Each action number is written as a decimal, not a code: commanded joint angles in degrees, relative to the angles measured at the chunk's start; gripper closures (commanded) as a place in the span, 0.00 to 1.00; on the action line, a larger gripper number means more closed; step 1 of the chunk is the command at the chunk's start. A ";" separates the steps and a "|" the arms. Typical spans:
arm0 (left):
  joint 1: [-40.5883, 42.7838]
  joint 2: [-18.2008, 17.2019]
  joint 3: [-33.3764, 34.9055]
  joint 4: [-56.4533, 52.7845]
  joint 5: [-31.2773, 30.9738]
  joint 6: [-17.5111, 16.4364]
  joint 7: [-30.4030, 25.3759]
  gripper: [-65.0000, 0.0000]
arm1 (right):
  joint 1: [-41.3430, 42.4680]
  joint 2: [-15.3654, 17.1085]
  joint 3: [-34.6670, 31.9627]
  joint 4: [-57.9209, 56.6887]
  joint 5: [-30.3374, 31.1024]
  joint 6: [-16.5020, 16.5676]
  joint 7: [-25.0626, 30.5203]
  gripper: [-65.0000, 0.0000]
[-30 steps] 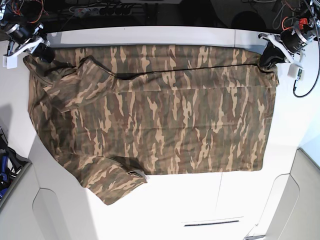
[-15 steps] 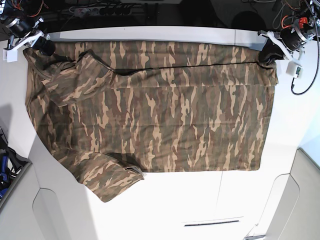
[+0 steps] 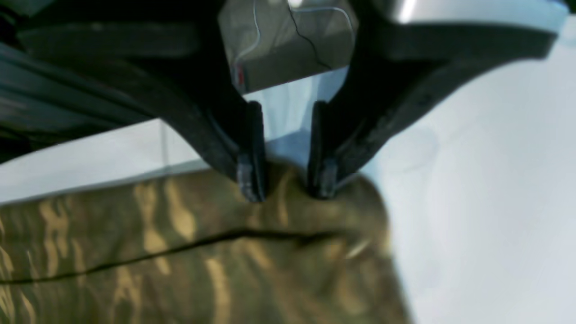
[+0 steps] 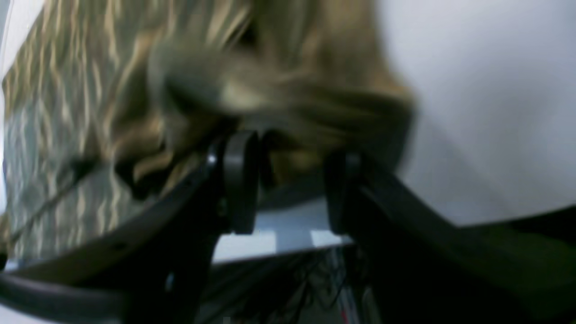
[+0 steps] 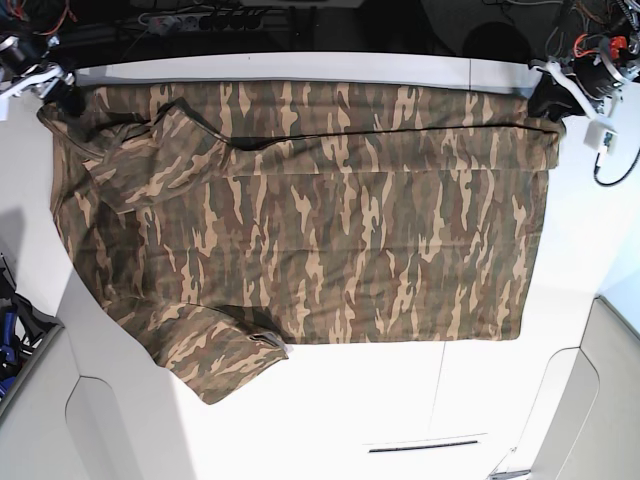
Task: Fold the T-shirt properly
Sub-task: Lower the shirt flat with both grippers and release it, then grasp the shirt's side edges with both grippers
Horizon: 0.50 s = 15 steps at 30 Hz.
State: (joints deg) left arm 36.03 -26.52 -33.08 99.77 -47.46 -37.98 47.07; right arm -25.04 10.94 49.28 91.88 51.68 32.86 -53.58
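— Left gripper [image 3: 286,191] first: what's it doing?
— Jaws parted a little, tips down on the far corner of the T-shirt [image 5: 300,220], letting go of the cloth between them.
— And the right gripper [image 4: 288,189]?
— Same sort of gap, bunched fabric just past its fingers [image 4: 240,180]; too blurred to call it a grip.
— Shirt?
— Spread flat across the white table [image 5: 420,400], far edge folded over, one sleeve sticking out near us.
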 commanded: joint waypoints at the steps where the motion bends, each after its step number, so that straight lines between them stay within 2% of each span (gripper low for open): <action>1: 0.15 -0.96 -1.77 0.96 -1.53 -0.02 -0.70 0.68 | 0.63 0.90 1.77 0.98 1.29 0.57 1.03 0.63; 5: 0.15 -0.96 -6.60 0.96 -3.52 -0.20 -0.50 0.57 | 2.69 2.84 5.11 0.98 0.98 0.57 1.29 0.63; 12: -0.02 -1.25 -12.96 0.96 -4.72 -0.22 -0.83 0.56 | 7.76 8.11 5.66 0.96 -2.47 0.33 2.16 0.63; 15: -0.17 -1.44 -13.88 0.96 -5.09 -0.24 -1.44 0.56 | 9.35 9.29 5.64 0.96 -3.28 0.02 2.71 0.63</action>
State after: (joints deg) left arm 35.83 -26.83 -46.46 99.79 -51.40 -37.98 46.89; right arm -15.75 18.92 54.50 91.88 47.77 32.97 -52.34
